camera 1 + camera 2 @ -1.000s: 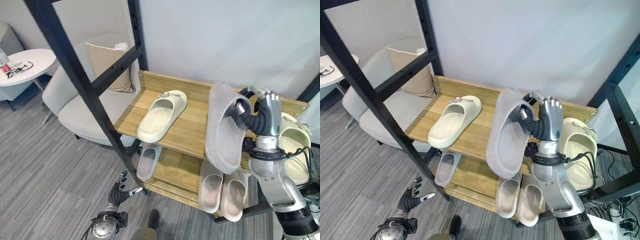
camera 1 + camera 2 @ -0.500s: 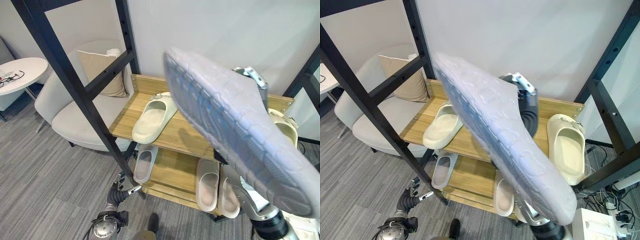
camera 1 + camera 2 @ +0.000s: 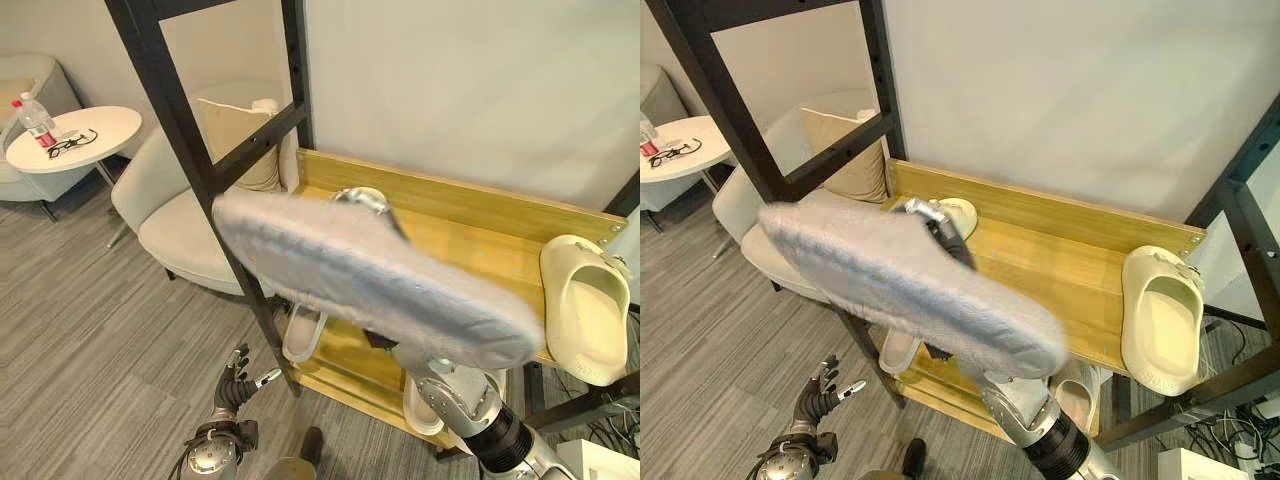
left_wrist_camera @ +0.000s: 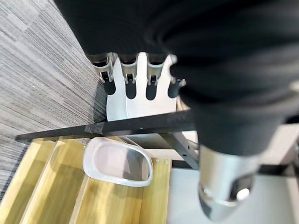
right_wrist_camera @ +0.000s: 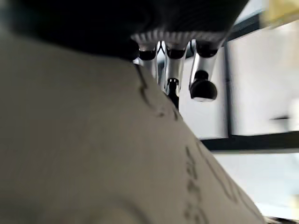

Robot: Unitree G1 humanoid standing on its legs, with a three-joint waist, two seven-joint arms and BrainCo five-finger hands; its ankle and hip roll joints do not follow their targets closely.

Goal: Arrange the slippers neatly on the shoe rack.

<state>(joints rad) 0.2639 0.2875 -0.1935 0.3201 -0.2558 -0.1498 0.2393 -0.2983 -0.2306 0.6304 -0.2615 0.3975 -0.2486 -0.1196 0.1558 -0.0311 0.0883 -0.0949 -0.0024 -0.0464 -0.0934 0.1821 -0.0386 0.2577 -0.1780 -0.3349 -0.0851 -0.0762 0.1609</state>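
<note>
Since half a second ago the grey slipper has swung from a steep diagonal across the head views to a flatter, nearly level pose, sole up towards the camera, and the whole view has shifted too, so part of that change is the camera's own. The slipper is carried in the air in front of the shoe rack, above its top shelf, not yet set down. The right hand is under and behind it; the right wrist view shows its fingers reaching along the slipper's edge with the slipper pressed close against the palm, so it reads as curled round the slipper, though the thumb is hidden. The left hand is held in the air well above the floor, well apart from the rack, its fingers loosely spread and holding nothing. On the top shelf a cream slipper lies at the right end, and the toe of another cream slipper peeks out behind the carried one at the left. On the lower shelf a grey slipper lies near the left post. As a judgement, the task is partly done: several slippers are shelved, the carried one needs turning sole down and placing, probably on the lower shelf beside the matching grey one.
</note>
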